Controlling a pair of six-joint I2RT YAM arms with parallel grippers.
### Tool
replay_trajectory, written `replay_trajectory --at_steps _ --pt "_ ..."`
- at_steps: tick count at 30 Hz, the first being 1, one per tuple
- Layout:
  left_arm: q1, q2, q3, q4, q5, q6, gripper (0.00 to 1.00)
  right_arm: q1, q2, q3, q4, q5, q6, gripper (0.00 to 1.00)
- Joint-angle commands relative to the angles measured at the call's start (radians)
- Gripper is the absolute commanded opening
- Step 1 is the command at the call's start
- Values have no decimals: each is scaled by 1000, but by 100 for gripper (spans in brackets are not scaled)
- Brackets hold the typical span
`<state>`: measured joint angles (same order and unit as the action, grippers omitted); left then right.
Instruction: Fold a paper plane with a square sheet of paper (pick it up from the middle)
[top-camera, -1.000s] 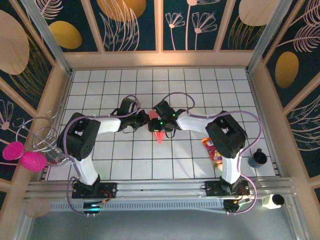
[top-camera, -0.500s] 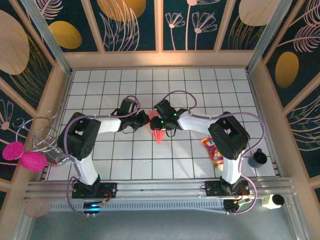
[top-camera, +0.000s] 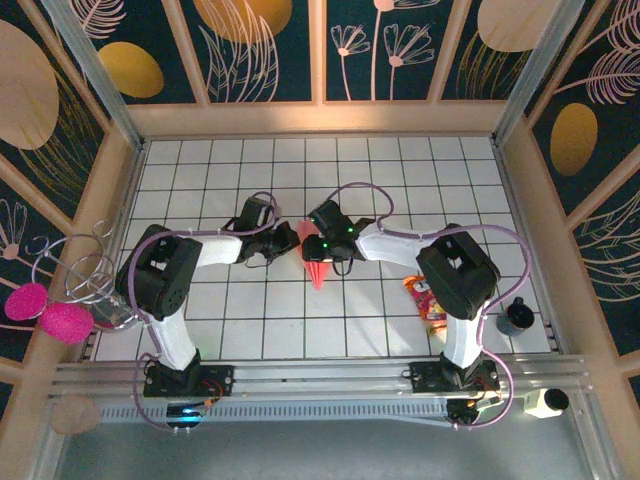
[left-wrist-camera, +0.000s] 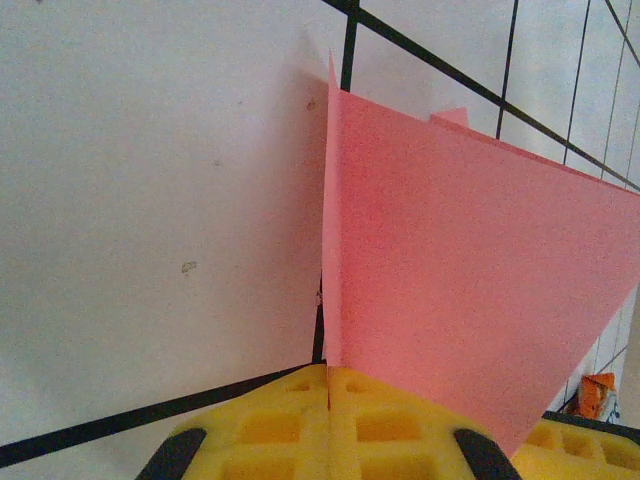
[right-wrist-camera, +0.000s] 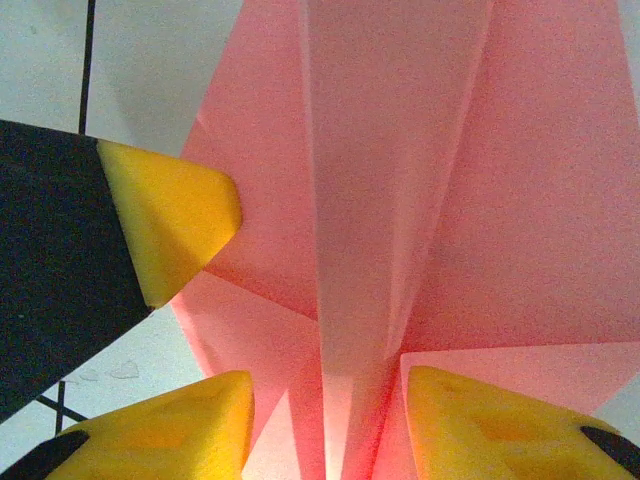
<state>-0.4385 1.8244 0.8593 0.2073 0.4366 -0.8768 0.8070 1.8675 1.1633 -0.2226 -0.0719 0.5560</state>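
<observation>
Here, near the middle of the table (top-camera: 400, 170), the paper plane (top-camera: 318, 268) sits between both arms; it looks light, floppy and easily creased. The left claw (left-wrist-camera: 328, 400) is clenched on its edge. The right claw (right-wrist-camera: 330, 425) stands parted astride the centre crease, likely the firmest hold.

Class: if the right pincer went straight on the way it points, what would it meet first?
Almost certainly the pink paper plane: its centre fold lies between the fingers of the right pincer.
</observation>
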Motion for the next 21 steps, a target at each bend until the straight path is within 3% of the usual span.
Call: replay_trajectory --at_steps 1,7,14,21 --pt "4 7 24 -10 8 12 0 9 25 17 -49 12 2 45" --pt "4 6 26 -12 8 12 0 9 33 28 -87 55 20 38" --pt "4 -3 28 -12 8 10 0 11 55 41 -80 22 39 30" --pt "21 -50 29 -45 -39 23 24 3 64 71 -117 74 60 10"
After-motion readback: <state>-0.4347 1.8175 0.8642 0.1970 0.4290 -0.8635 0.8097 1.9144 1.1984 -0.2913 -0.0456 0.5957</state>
